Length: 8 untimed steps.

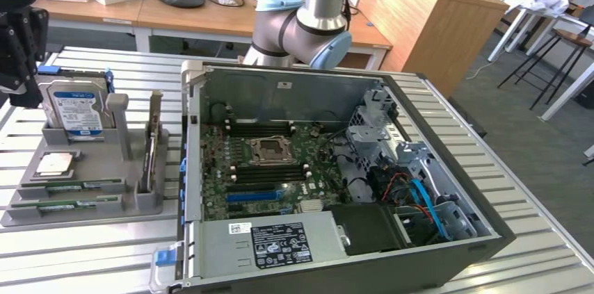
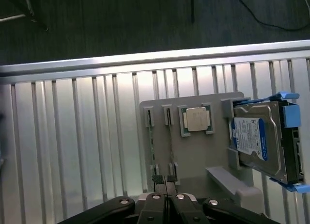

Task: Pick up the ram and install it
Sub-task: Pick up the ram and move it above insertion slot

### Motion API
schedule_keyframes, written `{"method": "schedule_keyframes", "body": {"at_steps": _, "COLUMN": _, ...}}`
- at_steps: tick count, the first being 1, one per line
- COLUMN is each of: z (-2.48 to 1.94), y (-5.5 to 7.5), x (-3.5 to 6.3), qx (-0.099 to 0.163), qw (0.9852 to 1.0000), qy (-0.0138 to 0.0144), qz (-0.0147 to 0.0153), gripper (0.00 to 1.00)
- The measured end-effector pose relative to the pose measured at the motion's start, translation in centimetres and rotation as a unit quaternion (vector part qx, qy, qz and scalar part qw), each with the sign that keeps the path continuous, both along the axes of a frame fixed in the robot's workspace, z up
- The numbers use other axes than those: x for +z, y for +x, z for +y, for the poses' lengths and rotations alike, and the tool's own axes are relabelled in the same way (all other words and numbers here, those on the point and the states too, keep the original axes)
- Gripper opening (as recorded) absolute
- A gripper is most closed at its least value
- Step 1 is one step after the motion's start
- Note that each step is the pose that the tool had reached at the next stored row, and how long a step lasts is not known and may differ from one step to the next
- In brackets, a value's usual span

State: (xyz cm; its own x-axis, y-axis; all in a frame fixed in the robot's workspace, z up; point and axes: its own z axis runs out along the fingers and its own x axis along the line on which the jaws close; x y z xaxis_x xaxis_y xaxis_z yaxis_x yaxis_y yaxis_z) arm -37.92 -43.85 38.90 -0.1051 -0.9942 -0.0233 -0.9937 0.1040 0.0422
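Two thin green ram sticks (image 1: 69,186) (image 1: 65,205) rest in slots at the front of a grey holder tray (image 1: 139,203). In the wrist view they appear edge-on as narrow strips (image 2: 151,146) (image 2: 168,146). My gripper (image 1: 14,78) hangs at the exterior view's far left, above the tray's back end. Seen from the wrist, the gripper (image 2: 165,197) is shut, its fingers pressed together with nothing between them, hovering over the tray near the ram slots. The open computer case (image 1: 483,238) shows the motherboard (image 1: 250,183) with its memory slots.
The tray also carries a silver hard drive (image 1: 76,110) with a blue-white label, a processor chip (image 1: 55,163) and an upright expansion card (image 1: 151,144). Everything stands on a slatted metal table (image 1: 93,252). The arm's base (image 1: 302,30) is behind the case.
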Motion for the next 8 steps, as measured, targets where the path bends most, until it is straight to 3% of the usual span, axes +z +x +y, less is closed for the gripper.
{"method": "schedule_keyframes", "body": {"at_steps": 8, "z": 0.12, "y": -0.01, "x": -0.01, "qx": 0.001, "qw": 1.0, "qy": 0.0, "qz": 0.0, "gripper": 0.1}}
